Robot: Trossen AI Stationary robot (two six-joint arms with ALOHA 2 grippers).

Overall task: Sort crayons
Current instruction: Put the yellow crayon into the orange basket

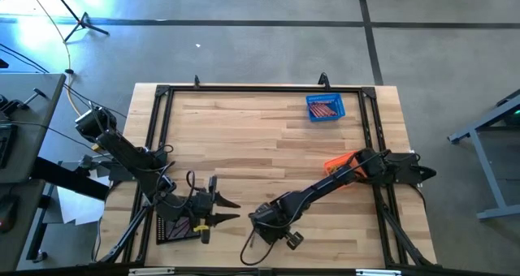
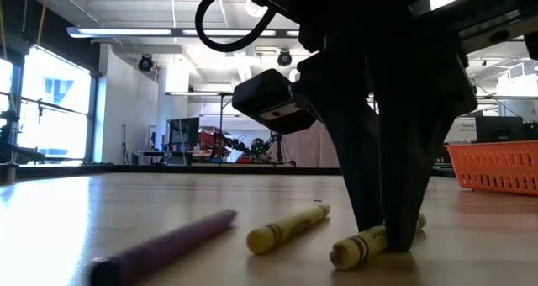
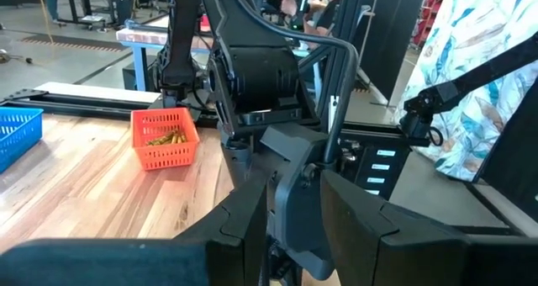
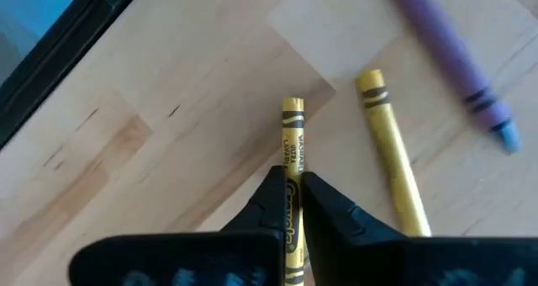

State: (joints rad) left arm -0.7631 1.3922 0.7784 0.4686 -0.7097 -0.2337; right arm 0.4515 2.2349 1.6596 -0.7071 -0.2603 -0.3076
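Presently the right tool (image 4: pixel 292 203) is down at the table (image 1: pixel 244 138) near its front edge, fingers clenched on a yellow crayon (image 4: pixel 292 164) that lies flat on the wood. Seen from the right wrist, the crayon's long axis runs straight on between the two fingers and out ahead of them, so the grip is across the stick, not along it; the free end shows the paper label. A second yellow crayon (image 4: pixel 391 151) lies just beside the held one, roughly parallel and apart from it, and a purple crayon (image 4: pixel 458 46) sits farther out, angled away. The low view confirms the contact: both fingers meet the table at the held crayon, with the other two clear to one side.

The orange basket (image 1: pixel 341 166) lies back along the right arm, near its base, and already holds crayons (yellowish, from the left wrist view). In my judgement the carry goes that way, the right arm being much the nearer. The left tool (image 1: pixel 213 207) waits released over the black basket (image 1: pixel 175 227) at the front left. The blue basket (image 1: pixel 325 108) stands at the far right.
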